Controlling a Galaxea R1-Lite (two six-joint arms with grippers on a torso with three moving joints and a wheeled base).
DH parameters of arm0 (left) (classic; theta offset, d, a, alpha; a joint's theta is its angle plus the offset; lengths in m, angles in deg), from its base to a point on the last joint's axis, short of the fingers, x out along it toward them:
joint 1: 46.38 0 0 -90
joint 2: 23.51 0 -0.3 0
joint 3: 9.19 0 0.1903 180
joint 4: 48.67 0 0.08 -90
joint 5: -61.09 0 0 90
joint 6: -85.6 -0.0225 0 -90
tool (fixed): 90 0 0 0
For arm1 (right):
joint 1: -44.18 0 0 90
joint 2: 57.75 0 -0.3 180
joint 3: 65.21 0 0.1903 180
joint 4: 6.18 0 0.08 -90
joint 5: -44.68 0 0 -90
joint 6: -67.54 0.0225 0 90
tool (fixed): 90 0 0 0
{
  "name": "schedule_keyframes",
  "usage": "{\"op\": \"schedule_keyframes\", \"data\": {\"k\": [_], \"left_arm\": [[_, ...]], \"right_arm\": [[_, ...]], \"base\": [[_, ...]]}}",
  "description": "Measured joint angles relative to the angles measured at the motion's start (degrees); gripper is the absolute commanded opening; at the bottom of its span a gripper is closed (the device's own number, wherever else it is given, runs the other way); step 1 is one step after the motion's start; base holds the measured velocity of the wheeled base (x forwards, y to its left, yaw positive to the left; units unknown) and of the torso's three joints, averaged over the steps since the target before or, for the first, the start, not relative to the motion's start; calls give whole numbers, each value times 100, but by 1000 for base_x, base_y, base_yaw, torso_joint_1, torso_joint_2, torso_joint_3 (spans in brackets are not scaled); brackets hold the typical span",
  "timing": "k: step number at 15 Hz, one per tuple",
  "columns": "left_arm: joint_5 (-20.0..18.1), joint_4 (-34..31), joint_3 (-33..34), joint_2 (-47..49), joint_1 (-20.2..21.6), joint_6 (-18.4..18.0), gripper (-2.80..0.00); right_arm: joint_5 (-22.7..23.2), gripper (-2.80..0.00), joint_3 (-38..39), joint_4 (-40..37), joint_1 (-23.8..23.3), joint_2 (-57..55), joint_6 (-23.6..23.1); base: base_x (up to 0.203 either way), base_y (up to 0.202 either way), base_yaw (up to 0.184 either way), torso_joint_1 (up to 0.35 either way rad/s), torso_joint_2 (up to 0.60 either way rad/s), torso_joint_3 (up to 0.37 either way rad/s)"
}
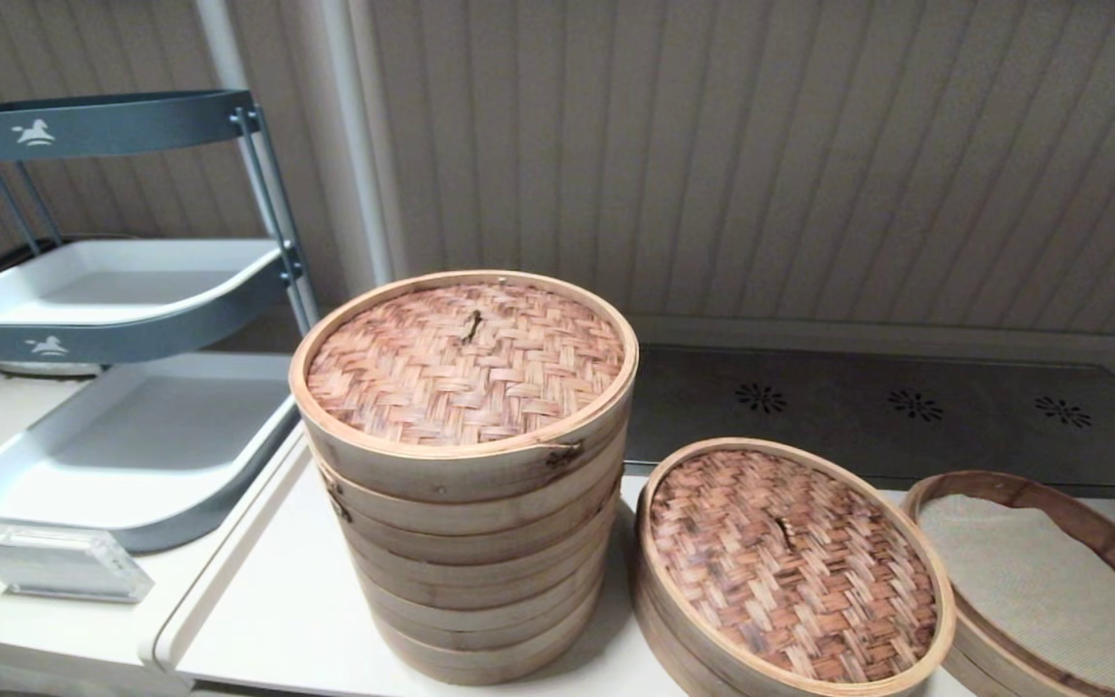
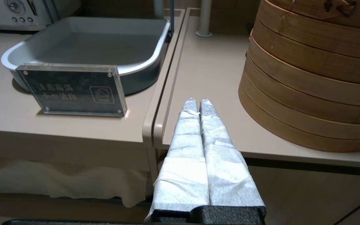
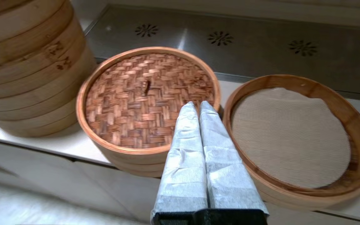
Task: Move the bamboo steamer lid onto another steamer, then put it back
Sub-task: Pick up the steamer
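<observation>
The bamboo steamer lid [image 1: 792,561] [image 3: 147,97], dark woven with a centre knot and pale rim, rests on a low steamer at the front of the counter. Just to its right stands the other low steamer [image 1: 1051,581] [image 3: 292,137], uncovered, with a cream cloth liner inside its reddish-brown rim. My right gripper [image 3: 197,104] is shut and empty, held back in front of the counter, pointing toward the gap between the lid's rim and the open steamer. My left gripper [image 2: 197,101] is shut and empty, low by the counter's front left edge. Neither gripper appears in the head view.
A tall stack of pale steamer tiers [image 1: 466,474] [image 2: 314,75] with a reddish-tan woven lid stands left of the low steamers. Further left are a grey tiered tray rack [image 1: 132,436] and a clear acrylic sign [image 2: 70,90]. A metal panel [image 1: 906,407] runs behind.
</observation>
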Motion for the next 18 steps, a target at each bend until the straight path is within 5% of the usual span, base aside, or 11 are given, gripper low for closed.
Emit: {"op": "schedule_keyframes", "data": {"k": [9,13,14,18], "left_arm": [[2,-4,0,0,0,1,-280],[0,-5,0,0,0,-1,-280],[-3,-1,0,0,0,0,-280],[0,-5,0,0,0,3,-280]], "right_arm": [[297,-280,-916,-653,1009,-2974,77],[-72,-280,-1093,-609,1359,-3715,124],[-301,0,-1114,-582,1575,-3871,158],[-1211,0,-1092,-218,2349,-4455,344]], "base": [[0,0,0,0,0,0],[0,0,0,0,0,0],[0,0,0,0,0,0],[0,0,0,0,0,0]]}}
